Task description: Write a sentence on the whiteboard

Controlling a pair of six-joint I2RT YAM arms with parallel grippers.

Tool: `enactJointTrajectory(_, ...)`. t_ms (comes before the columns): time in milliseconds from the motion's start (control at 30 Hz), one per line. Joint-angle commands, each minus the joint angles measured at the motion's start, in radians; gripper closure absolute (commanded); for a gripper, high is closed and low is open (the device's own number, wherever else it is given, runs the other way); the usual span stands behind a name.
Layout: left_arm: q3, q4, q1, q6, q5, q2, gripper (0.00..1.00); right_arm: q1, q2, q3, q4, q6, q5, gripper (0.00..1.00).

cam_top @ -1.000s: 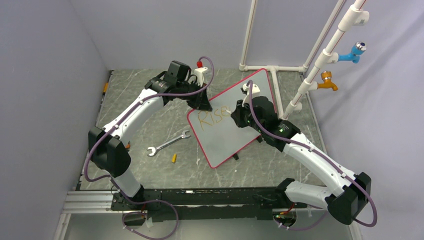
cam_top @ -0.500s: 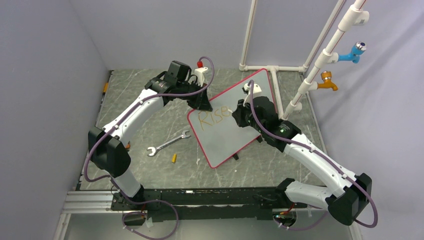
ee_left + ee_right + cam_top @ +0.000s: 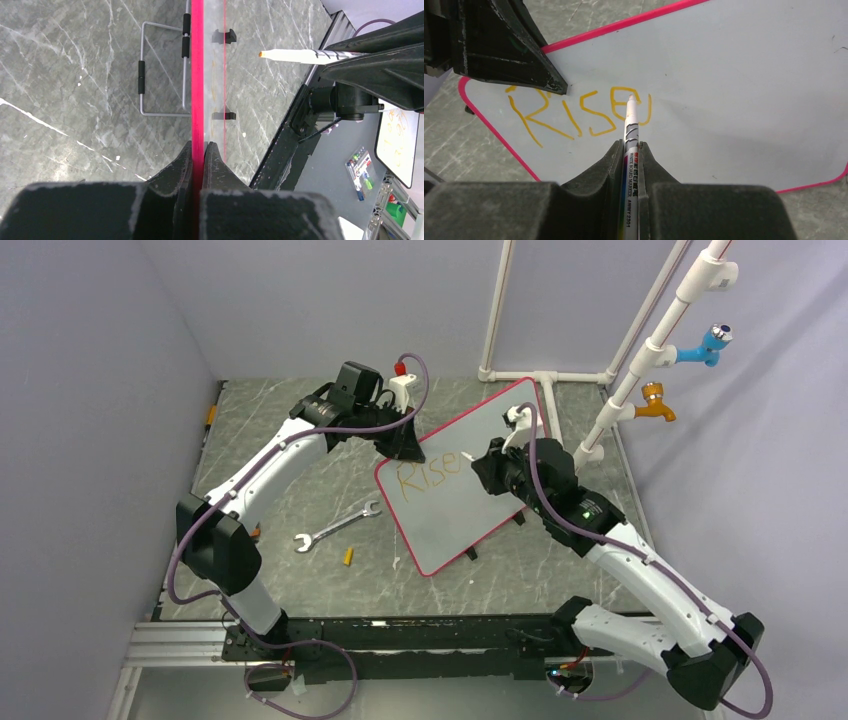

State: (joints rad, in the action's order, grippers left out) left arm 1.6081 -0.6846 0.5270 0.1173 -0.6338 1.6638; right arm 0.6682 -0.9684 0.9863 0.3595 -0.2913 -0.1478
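From above, the whiteboard (image 3: 470, 515) stood tilted near the middle of the counter (image 3: 325, 484). The sentence (image 3: 428, 476) was at its upper left corner and read only "Rise" in orange. The left pincer (image 3: 408, 447) was at the board's upper left rim. The right pincer (image 3: 480, 462) hung over the face, just right of the letters. A wrench (image 3: 337, 526) lay apart on the left.

In the left wrist view, the left pincer (image 3: 198, 146) was clenched on the red rim, one finger on each side. The board looked thin, stiff and light, so I judge the rim a good place to hold. The face is probably slippery.

In the right wrist view, the right pincer (image 3: 630, 146) was grasping a marker (image 3: 631, 122) by its barrel, with the tip near the last letter. The marker seemed slim and smooth, so it may slide if pressed hard.
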Motion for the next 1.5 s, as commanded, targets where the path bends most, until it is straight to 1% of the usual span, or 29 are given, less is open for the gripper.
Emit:
enactJointTrajectory(0,-0.015,0.042,-0.002,-0.159,0.168,-0.030,1.00,-0.003,0.044,0.007,-0.005,-0.020,-0.042,1.00)
enactJointTrajectory(133,-0.020,0.041,-0.002,-0.162,0.176,-0.033,1.00,-0.003,0.065,0.009,-0.006,-0.016,-0.071,1.00)
enactJointTrajectory(233,-0.024,0.042,-0.001,-0.163,0.183,-0.036,1.00,-0.004,0.076,0.064,0.019,-0.038,-0.098,1.00)
enactJointTrajectory(400,-0.032,0.041,-0.001,-0.165,0.196,-0.041,1.00,-0.003,0.078,0.172,0.067,-0.083,-0.073,1.00)
enactJointTrajectory(467,-0.033,0.037,-0.001,-0.167,0.205,-0.041,1.00,-0.002,0.083,0.179,0.072,-0.083,-0.058,1.00)
enactJointTrajectory(633,-0.043,0.040,0.001,-0.167,0.210,-0.045,1.00,-0.004,0.116,0.103,0.026,-0.029,-0.079,1.00)
enactJointTrajectory(800,-0.045,0.028,0.007,-0.169,0.232,-0.030,1.00,-0.006,0.094,0.048,0.010,0.030,-0.152,1.00)
enactJointTrajectory(900,-0.035,0.014,0.014,-0.172,0.243,-0.013,1.00,-0.012,0.078,0.018,0.004,0.046,-0.163,1.00)
enactJointTrajectory(1000,-0.020,-0.003,0.014,-0.176,0.251,0.002,1.00,-0.012,0.051,0.013,0.045,0.001,-0.161,1.00)
enactJointTrajectory(1100,-0.017,-0.005,0.014,-0.177,0.262,0.005,1.00,-0.012,0.064,-0.018,0.059,-0.047,-0.150,1.00)
enactJointTrajectory(1300,-0.040,0.020,0.013,-0.159,0.259,-0.023,1.00,-0.012,0.106,-0.095,-0.020,-0.072,-0.128,1.00)
enactJointTrajectory(1467,-0.022,0.002,0.014,-0.143,0.249,-0.015,1.00,-0.012,0.106,-0.115,-0.052,-0.108,-0.116,1.00)
